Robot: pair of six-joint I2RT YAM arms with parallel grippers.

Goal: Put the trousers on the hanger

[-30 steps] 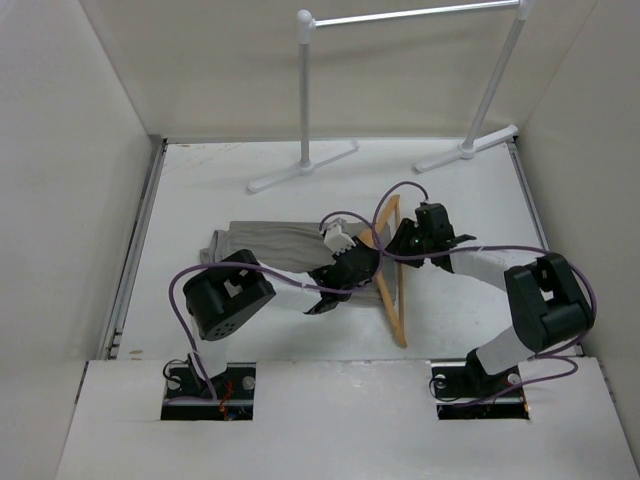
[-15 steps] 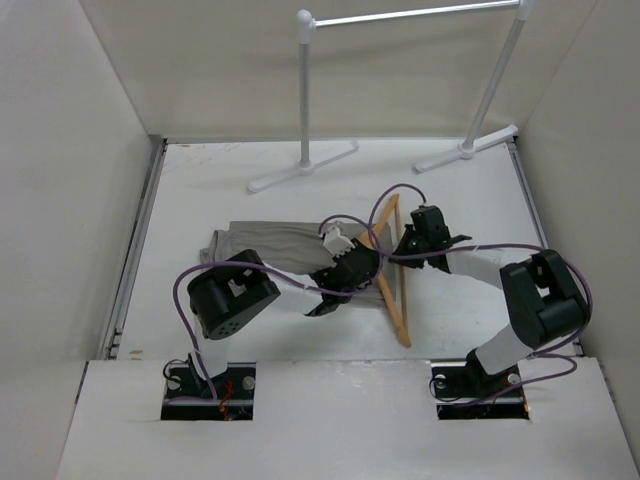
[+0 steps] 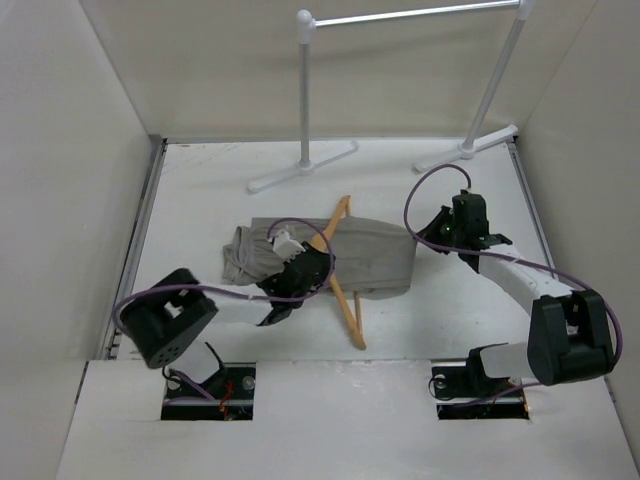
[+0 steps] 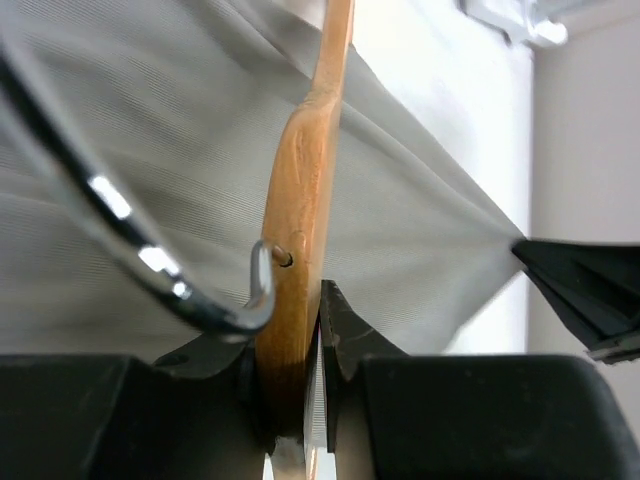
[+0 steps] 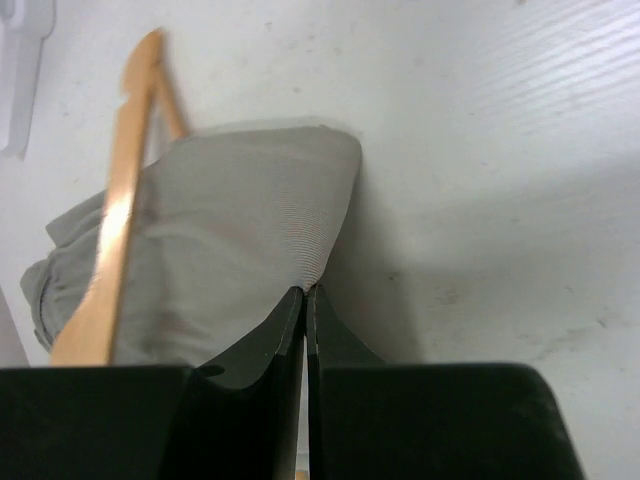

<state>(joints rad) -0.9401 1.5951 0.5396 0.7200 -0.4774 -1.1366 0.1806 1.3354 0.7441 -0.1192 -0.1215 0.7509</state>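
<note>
1. Lower centre of the top view: our left gripper (image 3: 305,270) is clamped on the hanger (image 3: 348,315).
2. At mid-frame the trousers (image 3: 375,255) lie on the table (image 3: 200,190). They seem threaded through the hanger and are bunched at the left.
3. Right of them, our right gripper (image 3: 430,232) has its jaws closed on the cloth's edge.
4. We judge the threading partly done; evening the drape remains. The rail (image 3: 304,90) stands at the top of the frame.

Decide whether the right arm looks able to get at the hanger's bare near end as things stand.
Probably not yet: the way over the table to the hanger looks free, but the right end effector is shut on the trousers and would have to let go first.
</note>
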